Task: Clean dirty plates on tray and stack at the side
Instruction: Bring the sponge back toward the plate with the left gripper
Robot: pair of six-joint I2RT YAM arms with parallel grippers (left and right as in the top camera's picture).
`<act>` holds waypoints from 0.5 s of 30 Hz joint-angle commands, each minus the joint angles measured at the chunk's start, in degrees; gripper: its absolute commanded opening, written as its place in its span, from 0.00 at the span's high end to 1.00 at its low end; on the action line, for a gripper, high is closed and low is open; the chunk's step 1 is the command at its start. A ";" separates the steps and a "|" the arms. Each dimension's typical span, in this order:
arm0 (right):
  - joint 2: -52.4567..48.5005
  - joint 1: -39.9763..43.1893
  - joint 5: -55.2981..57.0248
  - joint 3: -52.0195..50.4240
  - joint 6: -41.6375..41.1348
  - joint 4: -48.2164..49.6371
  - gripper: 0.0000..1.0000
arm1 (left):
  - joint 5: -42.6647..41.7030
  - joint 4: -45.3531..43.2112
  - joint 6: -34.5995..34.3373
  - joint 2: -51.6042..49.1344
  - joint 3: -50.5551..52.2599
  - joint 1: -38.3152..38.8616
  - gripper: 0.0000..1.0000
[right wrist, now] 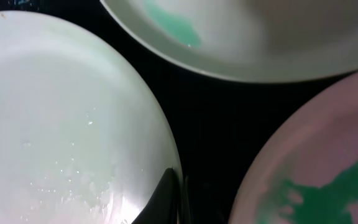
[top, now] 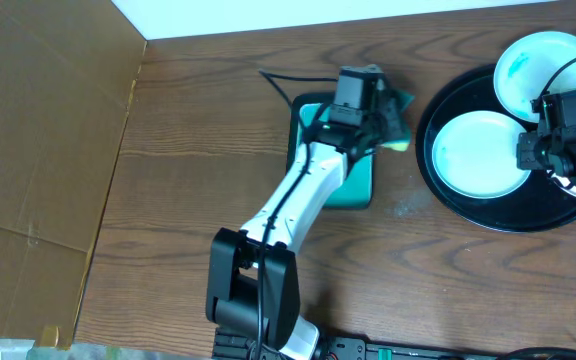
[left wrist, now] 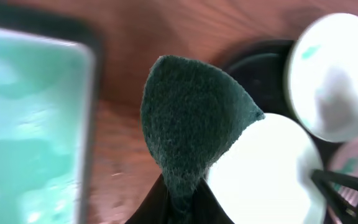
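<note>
The black tray [top: 438, 185] at the right holds two white plates and a pink one. One plate [top: 473, 155] lies at its left and looks wet, with faint teal. A second plate [top: 533, 65] with a teal smear lies at the back. A third is mostly hidden under my right arm; it shows in the right wrist view [right wrist: 316, 168] with a green smear. My right gripper [top: 530, 150] [right wrist: 176, 193] is shut on the right rim of the left plate [right wrist: 61, 124]. My left gripper [top: 380, 115] [left wrist: 182, 193] is shut on a dark green sponge [left wrist: 191, 118], held above the table just left of the tray [left wrist: 253, 68].
A small rectangular teal dish [top: 353, 185] with a black edge lies under my left arm, left of the tray; it also shows in the left wrist view [left wrist: 30, 124]. A cardboard wall [top: 38, 130] runs along the left side. A black cable [top: 278, 78] runs along my left arm.
</note>
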State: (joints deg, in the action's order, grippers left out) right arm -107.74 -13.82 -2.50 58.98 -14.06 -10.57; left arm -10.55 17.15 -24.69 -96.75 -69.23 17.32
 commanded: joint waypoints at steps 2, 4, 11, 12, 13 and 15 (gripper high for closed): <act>-3.17 0.13 2.45 -0.02 -0.92 1.42 0.99 | -0.48 -3.52 -1.11 0.02 0.50 3.89 0.93; -3.17 0.13 2.45 -0.02 -0.92 1.57 0.99 | -0.37 -5.81 -2.29 -0.92 0.50 5.40 0.93; -3.17 0.13 2.45 -0.02 -0.90 1.55 0.99 | -0.42 -15.26 -4.42 -9.07 0.50 9.35 0.93; -3.17 0.13 2.45 -0.02 -0.90 1.53 0.99 | -0.42 -16.46 -4.42 -10.40 0.50 9.66 0.93; -3.17 0.13 2.45 -0.02 -0.92 1.51 0.99 | -0.42 -17.42 -4.42 -11.85 0.50 9.94 0.93; -3.17 0.13 2.43 -0.02 -0.92 1.51 0.99 | -0.42 -18.67 -4.35 -14.25 0.50 10.40 0.93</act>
State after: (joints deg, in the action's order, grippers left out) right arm -108.27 -13.82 -2.35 59.07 -14.06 -8.99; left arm -10.63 -0.58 -28.51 -108.38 -69.21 27.27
